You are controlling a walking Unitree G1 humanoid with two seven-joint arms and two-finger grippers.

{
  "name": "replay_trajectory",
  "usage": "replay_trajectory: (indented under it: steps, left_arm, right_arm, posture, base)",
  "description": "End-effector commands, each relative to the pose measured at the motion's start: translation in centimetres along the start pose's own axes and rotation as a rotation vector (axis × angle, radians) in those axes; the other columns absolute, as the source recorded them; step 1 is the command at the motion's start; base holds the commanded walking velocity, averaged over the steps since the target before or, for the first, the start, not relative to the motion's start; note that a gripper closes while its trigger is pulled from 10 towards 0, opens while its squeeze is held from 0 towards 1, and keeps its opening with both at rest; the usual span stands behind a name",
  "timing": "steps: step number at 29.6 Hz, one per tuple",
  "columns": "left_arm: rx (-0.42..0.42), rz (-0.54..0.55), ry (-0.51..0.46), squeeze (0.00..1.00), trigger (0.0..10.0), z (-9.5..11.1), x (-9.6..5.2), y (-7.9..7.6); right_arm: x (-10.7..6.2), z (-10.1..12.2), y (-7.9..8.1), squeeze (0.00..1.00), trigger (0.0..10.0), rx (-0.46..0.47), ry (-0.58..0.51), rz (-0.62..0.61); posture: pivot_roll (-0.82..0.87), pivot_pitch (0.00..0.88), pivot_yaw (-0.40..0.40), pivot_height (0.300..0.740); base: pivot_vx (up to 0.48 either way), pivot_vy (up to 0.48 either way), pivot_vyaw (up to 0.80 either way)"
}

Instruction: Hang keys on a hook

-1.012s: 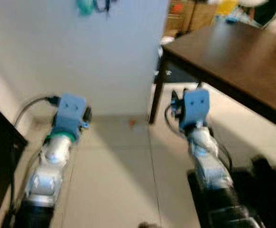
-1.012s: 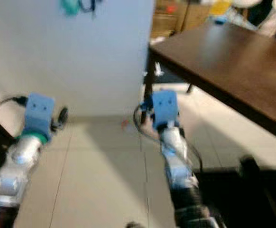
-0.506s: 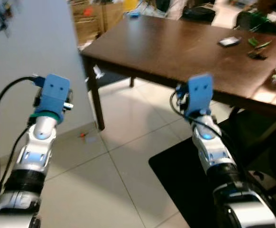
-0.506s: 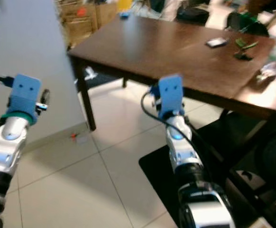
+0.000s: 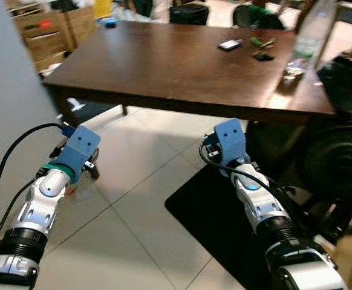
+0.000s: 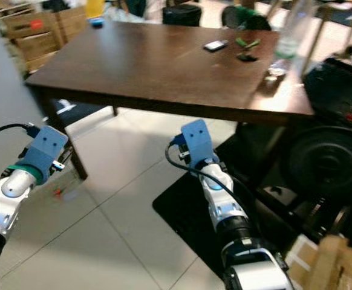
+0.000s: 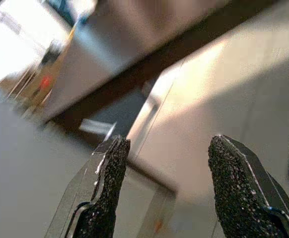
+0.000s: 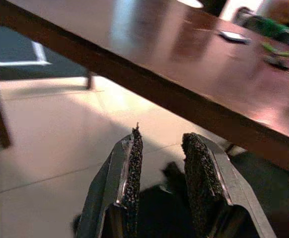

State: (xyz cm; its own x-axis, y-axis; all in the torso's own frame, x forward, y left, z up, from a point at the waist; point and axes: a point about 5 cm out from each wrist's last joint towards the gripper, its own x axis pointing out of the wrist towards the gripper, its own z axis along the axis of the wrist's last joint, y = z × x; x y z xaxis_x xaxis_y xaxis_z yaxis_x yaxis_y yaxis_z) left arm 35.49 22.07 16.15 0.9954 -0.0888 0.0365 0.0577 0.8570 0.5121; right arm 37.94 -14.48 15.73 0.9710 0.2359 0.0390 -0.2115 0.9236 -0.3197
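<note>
Turning away from the wall, the camera now faces a brown surface (image 5: 182, 66) at 12 o'clock. Left gripper (image 7: 167, 191) open, right gripper (image 8: 162, 181) slightly open, both empty.

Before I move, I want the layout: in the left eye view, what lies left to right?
Wall → left gripper → right gripper → bottle

Dark wooden table (image 5: 164, 66) with a small phone-like slab (image 5: 230, 44), green bits (image 5: 262, 41) and a clear bottle (image 5: 306, 36).
</note>
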Motion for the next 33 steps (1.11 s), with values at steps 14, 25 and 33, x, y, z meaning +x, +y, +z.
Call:
replay_trajectory:
  steps: [14, 25, 33]
  left_arm:
    - [-0.229, -0.099, -0.123, 0.00, 10.0, 1.2, -8.9, -5.1]
    - [-0.215, -0.126, -0.088, 0.00, 10.0, 0.7, -11.5, -5.7]
    - [-0.204, -0.086, -0.049, 0.00, 10.0, 0.8, -12.0, -5.3]
  right_arm:
    - [-6.3, -0.8, 3.4, 0.00, 10.0, 0.222, -0.055, 0.057]
    - [-9.2, -1.4, 4.5, 0.00, 10.0, 0.202, -0.032, 0.121]
    - [-9.2, -0.9, 3.9, 0.00, 10.0, 0.211, -0.035, 0.098]
  posture:
    - [-0.10, 0.000, 0.078, 0.740]
    - [-0.09, 0.000, 0.080, 0.740]
    - [-0.09, 0.001, 0.082, 0.740]
  base:
    - [0.000, 0.000, -0.78]
    - [0.000, 0.000, -0.77]
    - [0.000, 0.000, -0.77]
